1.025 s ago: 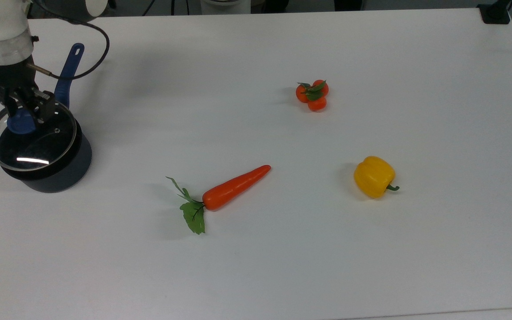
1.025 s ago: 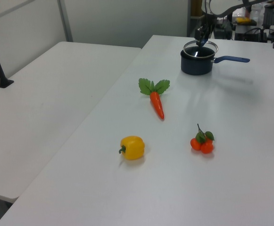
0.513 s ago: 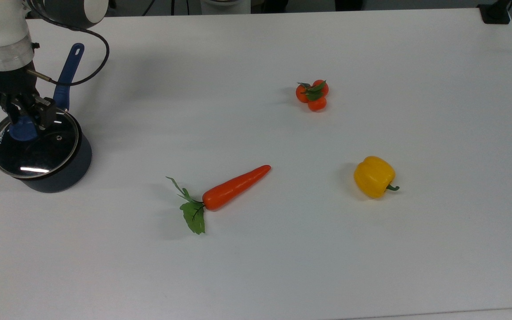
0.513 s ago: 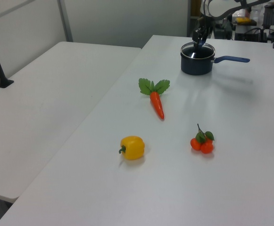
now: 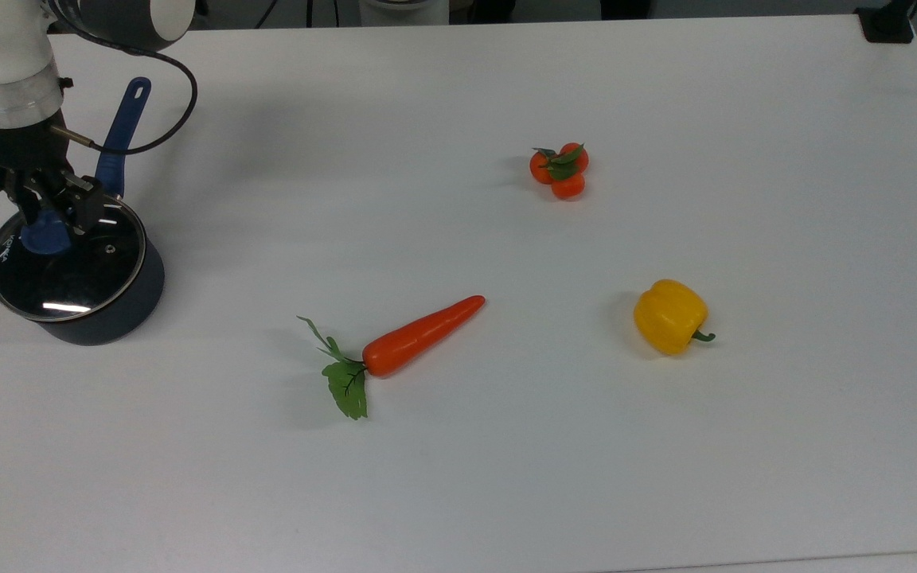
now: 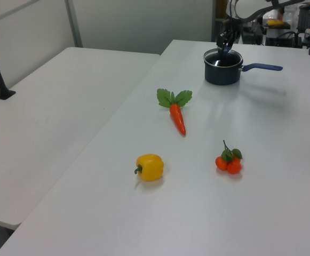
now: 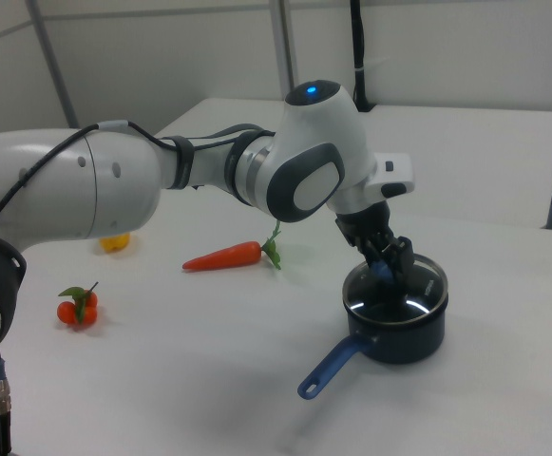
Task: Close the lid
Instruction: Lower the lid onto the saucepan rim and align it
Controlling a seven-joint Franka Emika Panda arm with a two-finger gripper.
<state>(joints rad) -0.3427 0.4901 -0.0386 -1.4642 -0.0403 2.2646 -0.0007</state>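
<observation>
A dark blue saucepan (image 5: 126, 309) with a long blue handle (image 5: 125, 119) stands at the top view's left edge. The round glass lid (image 5: 68, 274) lies slightly tilted on its rim, metal edge not yet matching the pan. My gripper (image 5: 51, 221) points down over the lid with its fingers closed around the blue knob (image 5: 41, 240). In the right view the gripper (image 7: 387, 263) clasps the knob above the lid (image 7: 397, 296) and the saucepan (image 7: 410, 340). The left view has the saucepan (image 6: 222, 74) far back on the table, and the gripper (image 6: 225, 46) above it.
On the white table (image 5: 506, 446) lie a carrot (image 5: 419, 334) with green leaves, a yellow pepper (image 5: 669, 316) and a cluster of small tomatoes (image 5: 559, 170). A black cable (image 5: 176, 95) loops from the wrist over the pan handle. A second table (image 6: 53, 112) stands beside.
The lid came down from a tilted hover above the pan and now rests on the rim, still slightly tilted. The gripper descended with it, still on the knob.
</observation>
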